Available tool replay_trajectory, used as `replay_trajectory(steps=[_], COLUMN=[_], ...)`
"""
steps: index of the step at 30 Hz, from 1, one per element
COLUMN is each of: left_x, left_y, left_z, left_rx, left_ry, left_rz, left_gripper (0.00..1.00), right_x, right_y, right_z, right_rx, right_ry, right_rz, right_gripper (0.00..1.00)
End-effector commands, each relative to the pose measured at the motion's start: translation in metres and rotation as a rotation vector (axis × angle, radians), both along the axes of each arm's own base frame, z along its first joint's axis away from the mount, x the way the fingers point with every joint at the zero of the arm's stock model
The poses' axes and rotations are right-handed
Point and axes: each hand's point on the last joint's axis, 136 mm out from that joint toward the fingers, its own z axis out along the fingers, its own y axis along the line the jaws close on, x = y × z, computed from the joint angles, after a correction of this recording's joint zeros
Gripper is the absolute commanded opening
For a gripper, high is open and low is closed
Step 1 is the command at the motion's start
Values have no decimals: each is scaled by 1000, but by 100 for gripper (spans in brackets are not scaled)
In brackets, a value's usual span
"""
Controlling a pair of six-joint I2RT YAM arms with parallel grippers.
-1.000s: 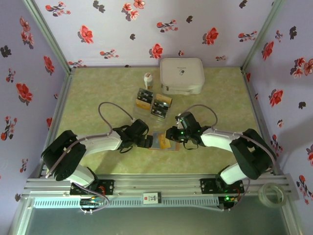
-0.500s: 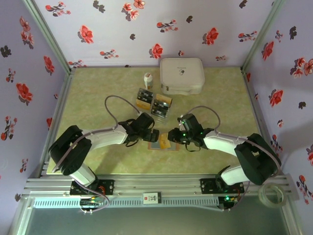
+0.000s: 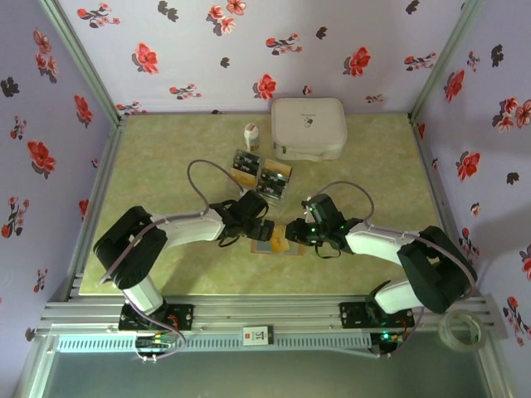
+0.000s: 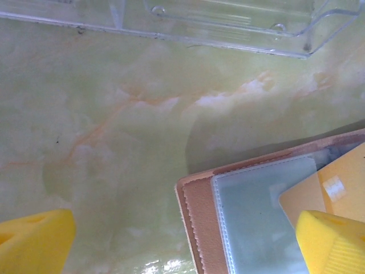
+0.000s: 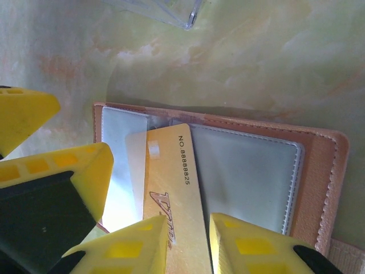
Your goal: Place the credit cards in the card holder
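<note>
Starting on the left, my left pincer (image 4: 182,234) hangs low over the table (image 3: 166,166) with its jaws wide and nothing between them. The left wrist view shows one yellow fingertip over bare table and the other over the near corner of the card holder (image 4: 197,228). The holder lies open and flat, stitched brown edge up and clear sleeves showing. From above it sits between my two pincers, close to the near edge and roughly midway across the table. Just far of it, the other credit cards (image 3: 272,178) stand in a clear stand (image 4: 228,25), untouched. On the right, my right pincer (image 5: 188,228) is part open just above the near end of a gold card (image 5: 171,182). That card is what the next move turns on. Its long axis runs straight out from my right fingertips, toward the far side of the table, and it lies over the holder's sleeves with a slight tilt. Its leading short edge sits close to the holder's stitched border, about where two sleeves meet. A strip along one long side looks paler, as if already under the film, but I cannot tell for sure. I judge the right arm should do the feeding, pushing along that long axis. The left pincer is near enough to press down and steady the holder's left side.
</note>
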Motion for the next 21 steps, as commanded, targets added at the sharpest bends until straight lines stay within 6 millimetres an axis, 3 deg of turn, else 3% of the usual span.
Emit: replay_trajectory(steps=[1,21], left_x=[0,-9], left_y=[2,12], left_z=[-5,-23], left_rx=[55,82], left_ry=[-1,24], left_rz=[-19,-3], left_gripper=[100,100], right_x=[-1,0], right_y=[0,12], right_z=[0,-8], right_rx=[7,39], right_ry=[-5,33], right_rz=[1,25], right_gripper=[25,31])
